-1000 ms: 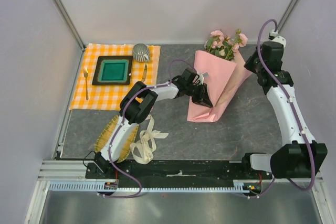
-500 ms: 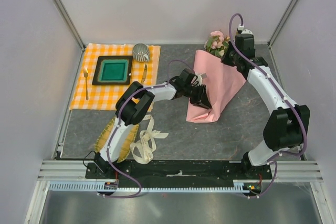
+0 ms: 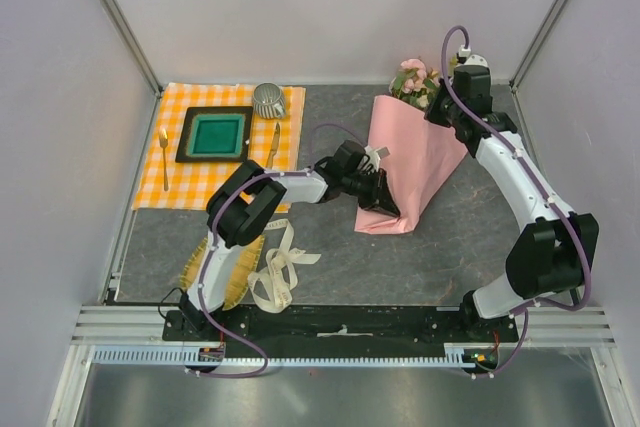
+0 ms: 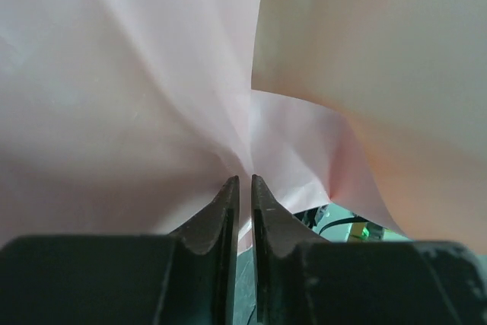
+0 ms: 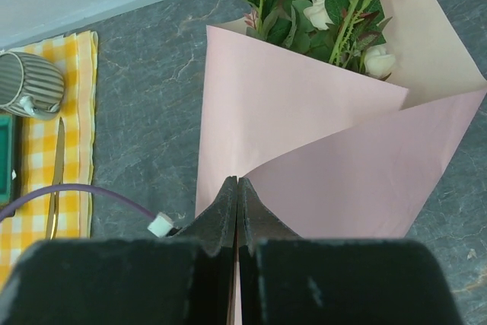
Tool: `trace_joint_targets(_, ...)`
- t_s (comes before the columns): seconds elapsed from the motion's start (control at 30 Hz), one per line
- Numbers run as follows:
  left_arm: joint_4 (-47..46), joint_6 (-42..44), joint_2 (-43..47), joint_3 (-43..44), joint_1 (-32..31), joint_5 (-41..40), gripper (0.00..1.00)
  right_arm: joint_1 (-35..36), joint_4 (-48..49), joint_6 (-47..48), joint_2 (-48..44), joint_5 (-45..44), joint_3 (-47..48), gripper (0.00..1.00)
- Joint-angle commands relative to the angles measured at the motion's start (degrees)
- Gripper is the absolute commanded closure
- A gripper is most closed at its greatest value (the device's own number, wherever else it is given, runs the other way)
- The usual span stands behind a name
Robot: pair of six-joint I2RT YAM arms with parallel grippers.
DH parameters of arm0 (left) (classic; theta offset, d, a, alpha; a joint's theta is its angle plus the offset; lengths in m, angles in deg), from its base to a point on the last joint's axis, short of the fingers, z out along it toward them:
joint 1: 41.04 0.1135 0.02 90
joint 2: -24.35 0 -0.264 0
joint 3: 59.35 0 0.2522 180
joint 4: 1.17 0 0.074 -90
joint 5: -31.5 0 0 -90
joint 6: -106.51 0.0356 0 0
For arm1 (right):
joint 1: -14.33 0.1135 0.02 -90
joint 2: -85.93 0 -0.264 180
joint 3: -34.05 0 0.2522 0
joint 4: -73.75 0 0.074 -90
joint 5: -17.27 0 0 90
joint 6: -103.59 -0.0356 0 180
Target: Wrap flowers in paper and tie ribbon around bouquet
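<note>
The bouquet lies on the dark table: the pink paper (image 3: 415,157) is folded into a cone, with the flowers (image 3: 418,80) poking out at its far end. My left gripper (image 3: 385,205) is at the cone's narrow near end. In the left wrist view its jaws (image 4: 245,179) are pinched on a crease of the paper (image 4: 137,74). My right gripper (image 3: 448,115) hovers over the cone's wide end, shut (image 5: 238,180), with nothing seen between its fingers; below it the paper (image 5: 304,127) overlaps under the flowers (image 5: 319,5). The cream ribbon (image 3: 280,272) lies looped near the left arm's base.
An orange-checked cloth (image 3: 220,172) at the left carries a green tray (image 3: 217,134), a ribbed cup (image 3: 268,100), a spoon (image 3: 163,157) and a knife (image 3: 273,137). A bamboo mat (image 3: 205,267) lies under the left arm. Walls close in the back and sides.
The right arm swung in from the right edge to above the bouquet's top, and the paper's right flap now lies folded over. The left gripper shifted slightly toward the cone's tip.
</note>
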State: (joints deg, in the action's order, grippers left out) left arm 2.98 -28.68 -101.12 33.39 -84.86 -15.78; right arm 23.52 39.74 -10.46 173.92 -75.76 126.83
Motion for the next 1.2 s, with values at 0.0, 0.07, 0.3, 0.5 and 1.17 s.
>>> trace_joint_targets(0.0, -7.0, -4.64, -3.8, -0.06, -2.15, 2.46, 0.83, 1.18, 1.62, -1.43, -1.85, -0.04, -0.19, 1.0)
trace_joint_targets(0.07, -10.23, -6.39, -5.13, -0.66, -2.24, 2.63, 0.84, 1.79, 2.41, -2.4, -1.24, -0.83, -0.1, 1.0)
trace_joint_targets(0.3, -13.86, -11.41, -7.16, -5.15, -1.63, -0.18, 0.86, 4.61, 5.66, -6.09, 3.85, -2.16, 2.62, 1.0)
trace_joint_targets(0.5, -15.0, -9.05, -4.96, -8.75, -1.28, -0.62, 0.83, 6.72, 7.85, -3.02, 8.69, 0.74, 1.93, 1.0)
trace_joint_targets(1.17, -33.37, -20.81, -0.2, -16.23, -2.33, -0.71, 0.87, 7.33, 4.08, -5.48, 8.26, -2.25, -0.8, 1.0)
